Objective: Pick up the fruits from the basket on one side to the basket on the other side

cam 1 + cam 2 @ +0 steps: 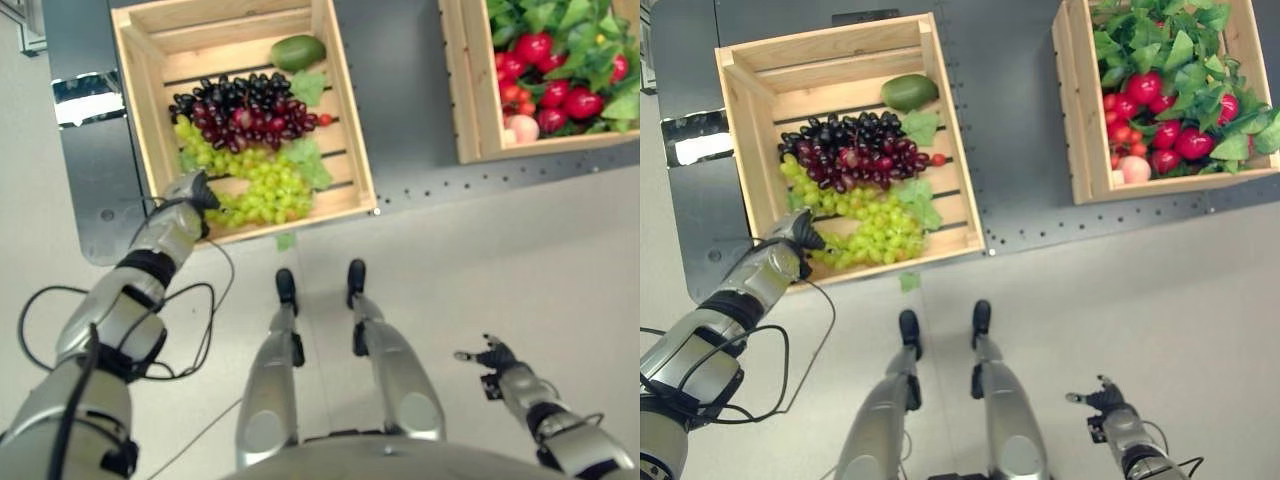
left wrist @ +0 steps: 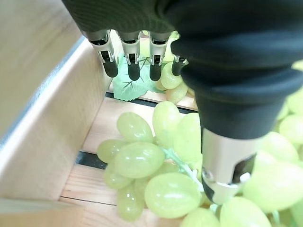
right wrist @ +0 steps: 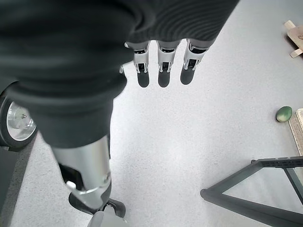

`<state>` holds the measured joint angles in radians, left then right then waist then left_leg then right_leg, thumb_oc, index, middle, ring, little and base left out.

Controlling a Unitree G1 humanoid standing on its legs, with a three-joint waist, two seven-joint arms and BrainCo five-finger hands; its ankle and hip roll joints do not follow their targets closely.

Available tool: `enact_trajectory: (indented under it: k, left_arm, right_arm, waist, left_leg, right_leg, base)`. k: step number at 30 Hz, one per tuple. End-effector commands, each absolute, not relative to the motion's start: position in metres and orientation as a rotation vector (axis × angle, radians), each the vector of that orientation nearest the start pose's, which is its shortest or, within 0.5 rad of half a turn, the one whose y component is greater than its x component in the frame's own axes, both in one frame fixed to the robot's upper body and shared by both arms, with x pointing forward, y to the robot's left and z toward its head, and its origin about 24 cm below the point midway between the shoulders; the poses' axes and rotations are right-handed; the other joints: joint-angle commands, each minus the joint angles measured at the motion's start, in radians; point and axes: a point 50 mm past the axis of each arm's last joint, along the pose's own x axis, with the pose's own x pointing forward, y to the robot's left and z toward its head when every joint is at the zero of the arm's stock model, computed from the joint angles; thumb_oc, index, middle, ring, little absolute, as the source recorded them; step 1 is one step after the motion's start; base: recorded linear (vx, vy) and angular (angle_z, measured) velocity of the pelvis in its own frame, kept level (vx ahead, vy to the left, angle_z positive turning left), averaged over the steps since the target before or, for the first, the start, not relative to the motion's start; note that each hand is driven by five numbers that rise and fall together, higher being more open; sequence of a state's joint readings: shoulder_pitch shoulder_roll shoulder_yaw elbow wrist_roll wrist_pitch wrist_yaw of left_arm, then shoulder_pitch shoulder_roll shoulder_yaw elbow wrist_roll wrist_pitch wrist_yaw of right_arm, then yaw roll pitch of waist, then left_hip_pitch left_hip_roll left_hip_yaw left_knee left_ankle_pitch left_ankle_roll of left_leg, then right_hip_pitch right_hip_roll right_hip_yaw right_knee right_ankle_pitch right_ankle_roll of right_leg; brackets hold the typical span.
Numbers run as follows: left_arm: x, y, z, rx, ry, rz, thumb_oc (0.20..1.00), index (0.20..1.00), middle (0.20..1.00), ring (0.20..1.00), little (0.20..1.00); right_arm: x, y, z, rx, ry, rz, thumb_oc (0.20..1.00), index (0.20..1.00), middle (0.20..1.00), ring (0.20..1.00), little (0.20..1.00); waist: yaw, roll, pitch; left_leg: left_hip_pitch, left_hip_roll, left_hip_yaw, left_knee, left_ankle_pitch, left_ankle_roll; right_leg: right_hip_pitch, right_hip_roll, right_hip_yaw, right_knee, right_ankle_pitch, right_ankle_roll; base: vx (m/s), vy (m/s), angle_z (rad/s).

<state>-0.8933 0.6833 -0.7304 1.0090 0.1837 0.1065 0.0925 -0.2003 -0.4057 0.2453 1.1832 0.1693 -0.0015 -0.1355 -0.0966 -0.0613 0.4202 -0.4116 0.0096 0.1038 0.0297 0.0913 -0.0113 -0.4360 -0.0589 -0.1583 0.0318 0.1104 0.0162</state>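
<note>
Two wooden crates (image 1: 345,130) on grey metal table (image 1: 400,100), grey floor (image 1: 520,270); left hand (image 1: 192,190) fingers straight over green grapes (image 1: 265,190), right hand (image 1: 492,357) relaxed, empty.

left hand (image 1: 190,190) low inside left crate (image 1: 140,140), at its near-left corner; side wall close on one side, green grapes (image 1: 262,192) packed against thumb and under fingers. dark grapes (image 1: 245,108) fill the middle, mango (image 1: 297,52) at the far end; bare slats along the far wall and right side. grey gap between crates open. right crate (image 1: 470,90) heaped with leaves (image 1: 580,25) and red fruit (image 1: 533,47). right hand (image 1: 492,356) over bare floor.
</note>
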Motion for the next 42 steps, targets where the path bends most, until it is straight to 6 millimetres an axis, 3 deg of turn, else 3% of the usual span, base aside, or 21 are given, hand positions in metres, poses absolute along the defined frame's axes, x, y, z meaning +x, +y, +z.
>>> enact_trajectory:
  k: [1,9,14,19,22,28,42]
  left_arm:
    - [0.376,0.265,0.091,1.326,0.38,-0.04,1.0,1.0,1.0,1.0,1.0]
    - [0.377,0.259,0.091,1.359,0.39,-0.104,1.0,1.0,1.0,1.0,1.0]
    - [0.379,0.252,0.095,1.284,0.346,-0.092,1.0,1.0,1.0,1.0,1.0]
    - [0.383,0.237,0.118,1.146,0.19,-0.065,1.0,1.0,1.0,1.0,1.0]
    - [0.382,0.231,0.136,1.171,0.092,-0.085,1.0,1.0,1.0,1.0,1.0]
    - [0.374,0.231,0.152,1.188,0.021,-0.116,1.0,1.0,1.0,1.0,1.0]
    - [0.377,0.236,0.129,1.254,0.126,-0.099,1.0,1.0,1.0,1.0,1.0]
  right_arm:
    - [0.157,-0.317,-0.109,-0.504,1.033,-0.271,1.0,1.0,1.0,1.0,1.0]
    - [0.156,-0.319,-0.108,-0.517,1.047,-0.247,1.0,1.0,1.0,1.0,1.0]
    - [0.156,-0.318,-0.108,-0.518,1.048,-0.237,1.0,1.0,1.0,1.0,1.0]
    - [0.152,-0.317,-0.111,-0.5,1.058,-0.243,1.0,1.0,1.0,1.0,1.0]
    - [0.148,-0.316,-0.113,-0.486,1.062,-0.249,1.0,1.0,1.0,1.0,1.0]
    - [0.139,-0.318,-0.116,-0.469,1.086,-0.265,1.0,1.0,1.0,1.0,1.0]
    - [0.146,-0.317,-0.113,-0.47,1.064,-0.267,1.0,1.0,1.0,1.0,1.0]
  waist:
    - [-0.013,0.031,0.005]
    - [-0.005,0.034,-0.001]
    - [-0.002,0.036,-0.005]
    - [0.011,0.049,-0.002]
    - [0.019,0.055,0.004]
    - [0.03,0.069,0.011]
    - [0.026,0.066,0.023]
  left_leg:
    - [-0.043,-0.038,-0.031,0.131,-0.087,0.02]
    - [-0.024,-0.041,-0.033,0.14,-0.093,0.017]
    - [-0.02,-0.042,-0.036,0.142,-0.093,0.018]
    - [-0.015,-0.046,-0.044,0.135,-0.085,0.017]
    - [-0.014,-0.048,-0.048,0.134,-0.082,0.016]
    - [-0.009,-0.049,-0.056,0.132,-0.079,0.015]
    - [-0.022,-0.05,-0.055,0.137,-0.077,0.018]
  right_leg:
    - [-0.007,-0.007,-0.009,0.111,-0.068,0.085]
    - [0.017,-0.01,-0.009,0.111,-0.068,0.083]
    - [0.021,-0.009,-0.01,0.114,-0.071,0.08]
    - [0.029,-0.012,-0.018,0.109,-0.074,0.079]
    - [0.034,-0.014,-0.026,0.107,-0.075,0.078]
    - [0.04,-0.019,-0.033,0.107,-0.079,0.078]
    - [0.021,-0.018,-0.03,0.122,-0.081,0.077]
  base:
    - [0.0,0.0,0.0]
    - [0.0,0.0,0.0]
    - [0.0,0.0,0.0]
    - [0.0,-0.004,0.01]
    - [-0.01,-0.021,0.1]
    - [0.0,-0.012,0.04]
    - [0.0,-0.003,0.03]
